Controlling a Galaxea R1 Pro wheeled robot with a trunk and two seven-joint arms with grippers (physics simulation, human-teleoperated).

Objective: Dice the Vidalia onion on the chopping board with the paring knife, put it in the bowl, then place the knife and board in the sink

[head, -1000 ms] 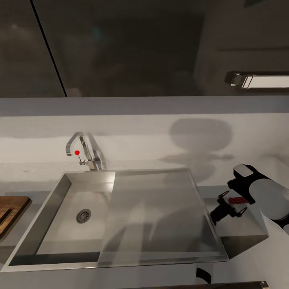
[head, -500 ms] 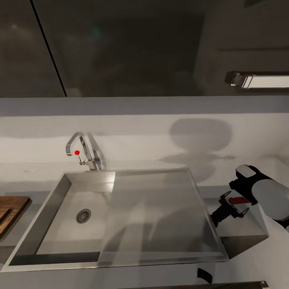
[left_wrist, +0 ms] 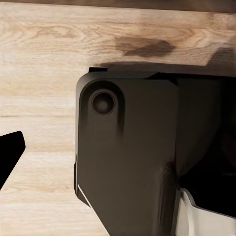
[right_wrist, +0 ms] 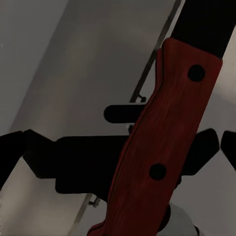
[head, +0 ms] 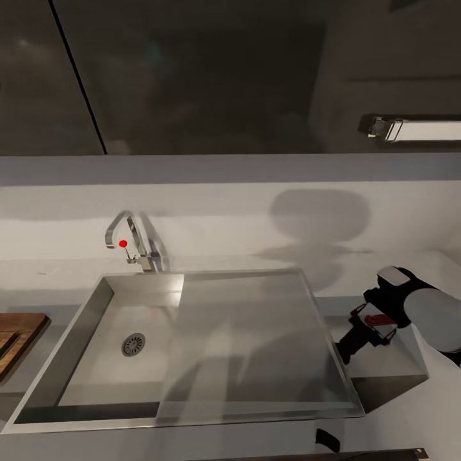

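The sink [head: 96,301] lies below me, its basin with a round drain [head: 133,344] on the left and a flat drainboard [head: 250,339] on the right. A corner of the brown chopping board [head: 16,336] shows at the left edge on the countertop [head: 384,365]. Just right of the drainboard, over the countertop, my right gripper [head: 366,331] is open around the paring knife [head: 381,320]. In the right wrist view its red riveted handle [right_wrist: 157,147] sits between the black fingers. One black fingertip [left_wrist: 10,152] of my left gripper shows over pale wood. The Vidalia onion and the bowl are out of view.
A chrome tap [head: 131,240] with a small red knob stands behind the basin against the white backsplash. Dark wall cabinets hang above. My white right forearm [head: 435,314] comes in from the right edge. A dark robot part [left_wrist: 128,157] takes up much of the left wrist view.
My right gripper has drifted slightly to the right and down. Nothing else has moved.
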